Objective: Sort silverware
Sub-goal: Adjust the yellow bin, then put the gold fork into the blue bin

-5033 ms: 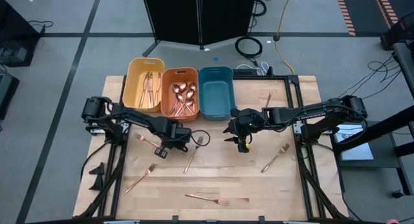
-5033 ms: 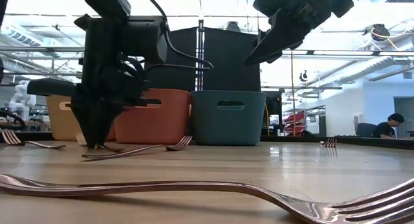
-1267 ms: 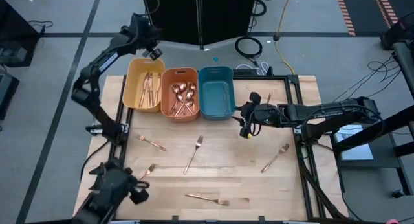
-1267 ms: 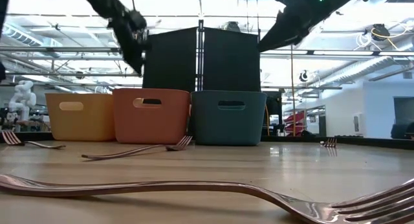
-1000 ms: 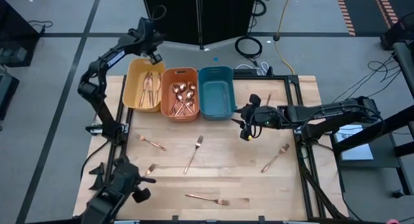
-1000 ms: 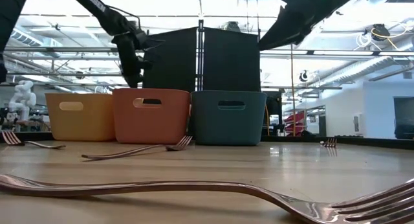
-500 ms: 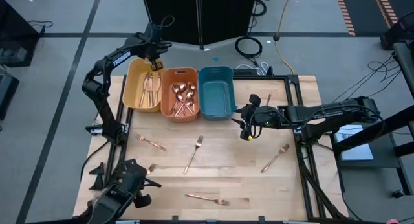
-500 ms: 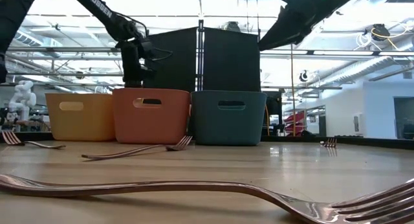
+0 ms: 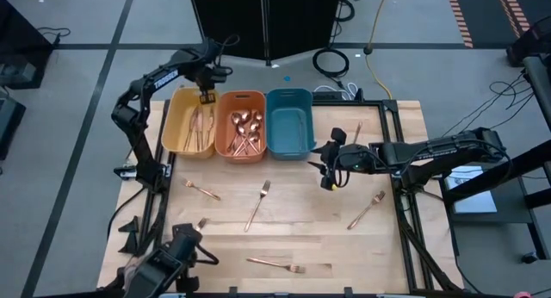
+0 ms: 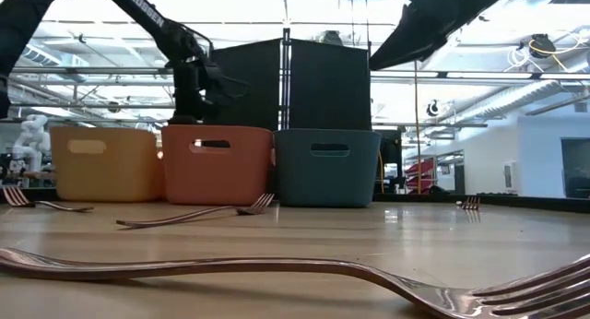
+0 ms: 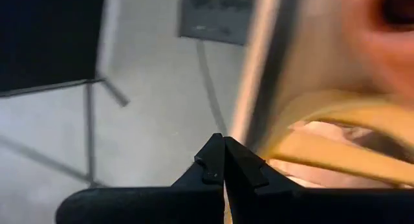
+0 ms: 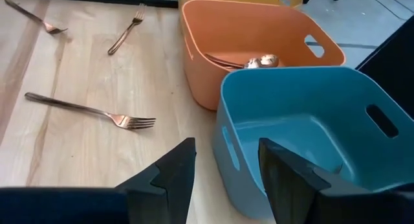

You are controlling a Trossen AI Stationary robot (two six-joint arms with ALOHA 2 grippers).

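Three plastic bins are lined up side by side along the far edge of the table (image 9: pixel 405 126), toward its far left corner: a yellow bin (image 9: pixel 190 122), an orange bin (image 9: pixel 242 126) and a teal bin (image 9: pixel 288 121), their walls touching or nearly so. The middle and near parts of the wooden table are left largely open, with only scattered forks lying flat on them.

The left gripper (image 9: pixel 207 95) is held high over the far end of the yellow bin, close to the wall shared with the orange bin; its fingers (image 11: pixel 223 160) are pressed fully together and nothing is seen between them. The right gripper (image 9: pixel 327 169) is poised above bare wood just beside the near right corner of the teal bin, with its fingers (image 12: pixel 173 167) spread apart and nothing gripped.

The silverware is slim, shiny and copper-coloured. Knives (image 9: pixel 200 126) are gathered lengthwise in the yellow bin, and spoons (image 9: pixel 244 130) are piled in the orange bin; a single slim piece lies in the teal bin. One fork (image 9: pixel 258 203) lies near the table's centre, another fork (image 9: pixel 201 190) closer to the left edge, a third fork (image 9: pixel 366 209) toward the right edge, and a fourth fork (image 9: pixel 275 264) close to the near edge. A further piece (image 9: pixel 199 223) is partly hidden near the near left corner. Another piece (image 9: pixel 356 131) lies near the far right part of the table, by the frame rail.
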